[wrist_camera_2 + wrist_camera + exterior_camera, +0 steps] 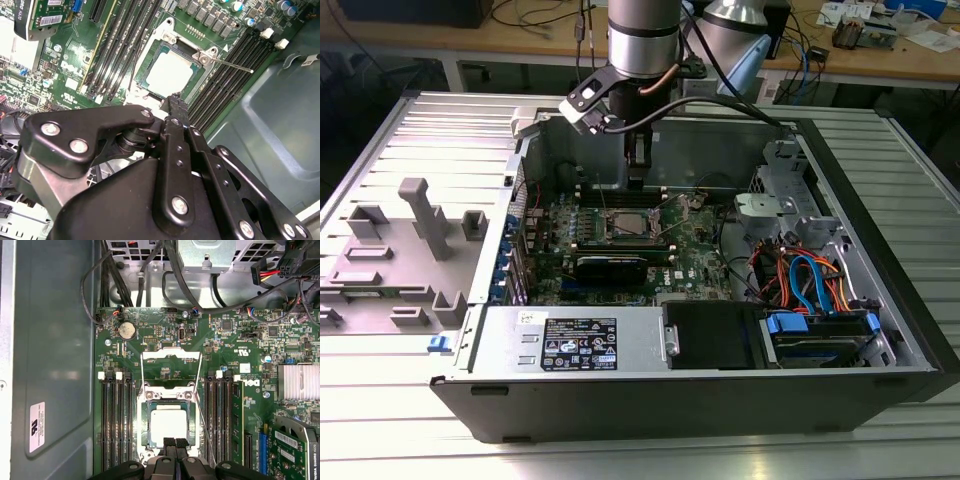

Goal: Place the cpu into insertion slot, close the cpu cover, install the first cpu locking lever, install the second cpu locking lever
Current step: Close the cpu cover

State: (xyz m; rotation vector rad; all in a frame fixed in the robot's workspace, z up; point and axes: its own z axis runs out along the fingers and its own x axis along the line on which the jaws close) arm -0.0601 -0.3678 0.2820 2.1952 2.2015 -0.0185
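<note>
The first wrist view reveals the cpu cover [170,354] lying open.

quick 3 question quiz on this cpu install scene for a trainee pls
1. True or false: the cpu already lies in the insertion slot.
2. Multiple choice: the cpu cover is A) shut over the cpu, B) flipped open, away from the cpu, C) removed altogether.
3. Fill in: the gripper, just above the cpu, is ____ (open or shut).

Key: 1 true; 2 B; 3 shut.
</note>
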